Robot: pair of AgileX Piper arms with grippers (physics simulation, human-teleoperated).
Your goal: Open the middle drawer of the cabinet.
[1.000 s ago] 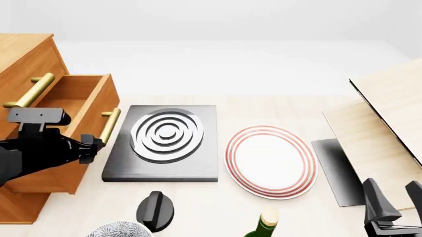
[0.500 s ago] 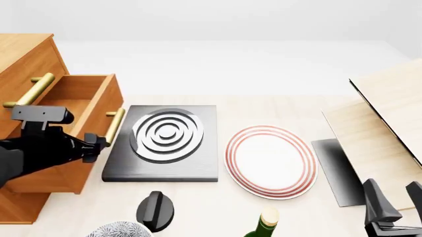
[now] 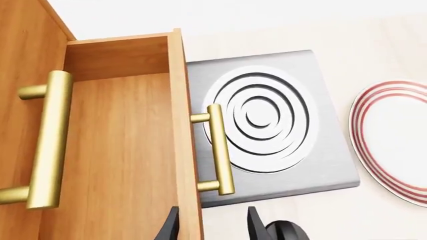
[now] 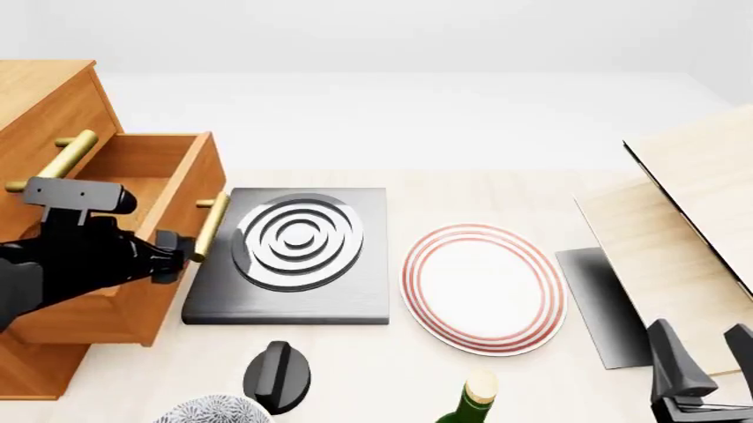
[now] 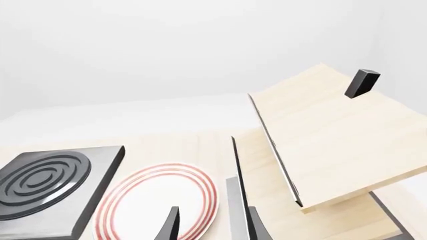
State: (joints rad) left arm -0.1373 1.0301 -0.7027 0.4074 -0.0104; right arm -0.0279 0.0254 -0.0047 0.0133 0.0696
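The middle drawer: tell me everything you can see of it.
The middle drawer is an orange-brown wooden box, pulled well out of the cabinet and open at the top, its inside looking empty. A brass bar handle on two posts sits on its front, which faces the grey ringed slab. The left gripper is over the front's top edge, one finger inside the drawer, jaws apart, not on the handle.

High front view; two close wrist views
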